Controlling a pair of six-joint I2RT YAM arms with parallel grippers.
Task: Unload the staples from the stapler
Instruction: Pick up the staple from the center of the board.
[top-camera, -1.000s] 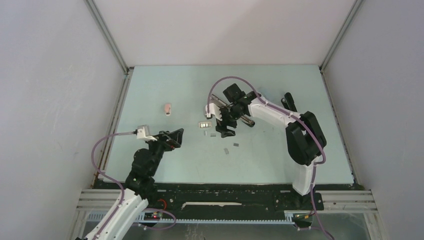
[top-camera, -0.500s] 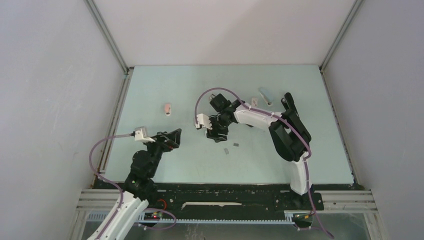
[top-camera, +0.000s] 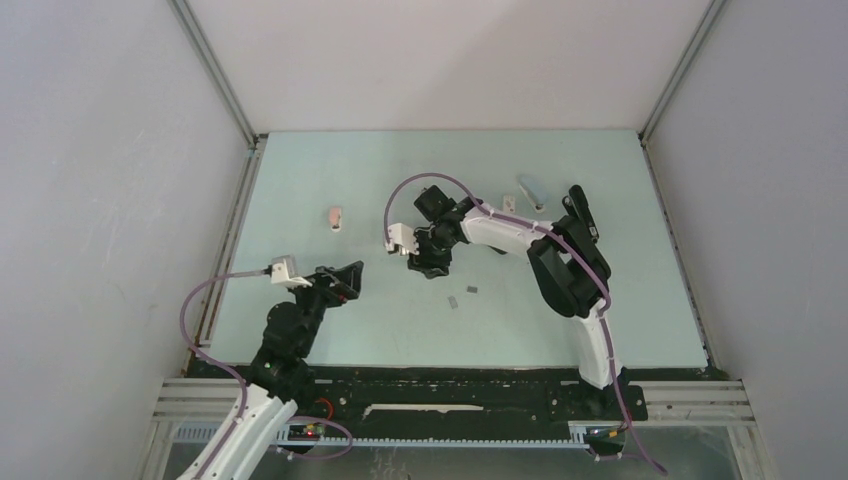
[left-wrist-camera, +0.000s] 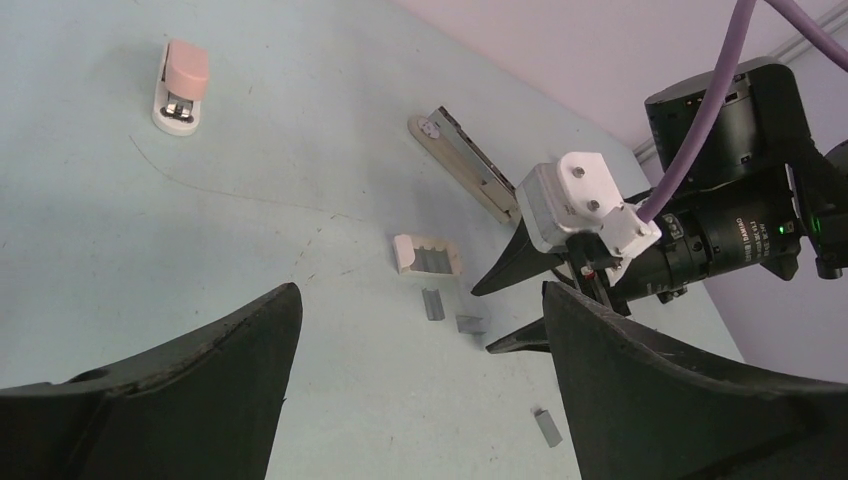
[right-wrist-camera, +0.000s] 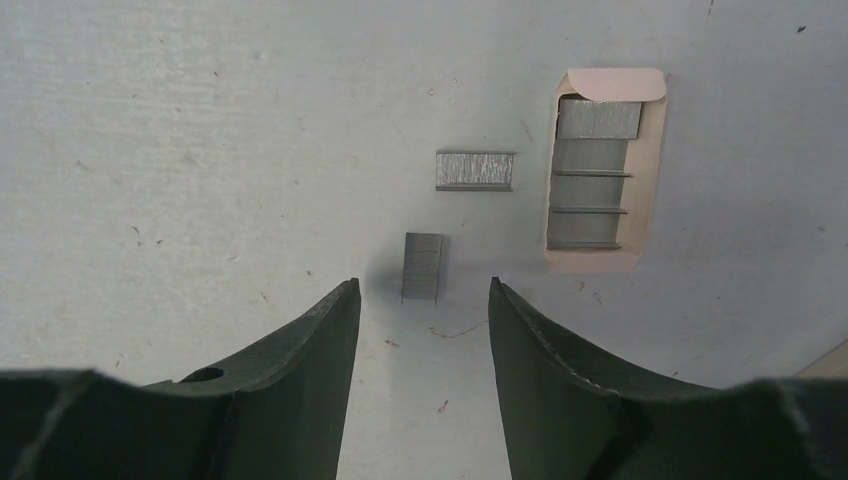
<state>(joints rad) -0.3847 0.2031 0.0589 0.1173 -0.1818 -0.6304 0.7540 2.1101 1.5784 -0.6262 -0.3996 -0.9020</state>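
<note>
Staples (right-wrist-camera: 422, 267) are lying just beside the tray (right-wrist-camera: 596, 261). The right gripper (right-wrist-camera: 422, 288), having just swung over them, is narrowing its empty fingers, likely starting a pick. The left gripper (left-wrist-camera: 420, 300) is hanging spread wide, grasping nothing.

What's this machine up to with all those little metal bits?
The right claw hangs over a small strip of staples on the table, jaws apart, gripping nothing yet. A second strip and a cream holder with more staples lie beside it. The left claw hangs open, away from the pink stapler.
</note>
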